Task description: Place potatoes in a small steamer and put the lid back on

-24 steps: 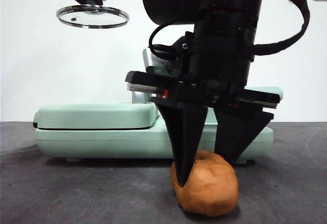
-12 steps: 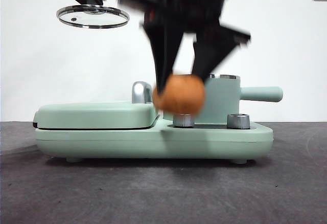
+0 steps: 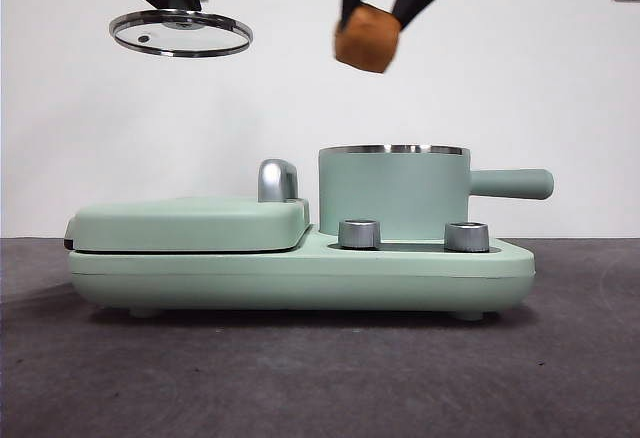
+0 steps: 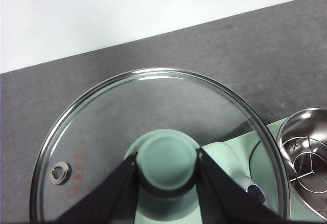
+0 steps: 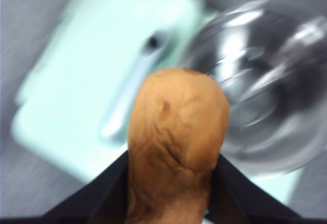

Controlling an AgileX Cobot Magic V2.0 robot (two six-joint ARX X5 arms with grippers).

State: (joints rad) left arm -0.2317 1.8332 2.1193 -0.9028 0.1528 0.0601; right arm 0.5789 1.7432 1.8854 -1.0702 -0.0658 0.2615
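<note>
Since a second ago the potato (image 3: 367,38) has gone from the table up to high above the pot (image 3: 394,192), a little toward the grill side of its rim. Left of the pot and well above it, the left gripper (image 3: 178,0) pinches the knob of the glass lid (image 3: 181,33), jaws shut on both sides of it; glass and steel look slippery and breakable, so the knob is the sensible hold. The right gripper (image 3: 372,13) clamps the potato near one end. It looks firm, rough-skinned and fairly light, unlikely to slip. Inside the pot only a wire steaming rack (image 4: 309,169) shows; no food yet.
</note>
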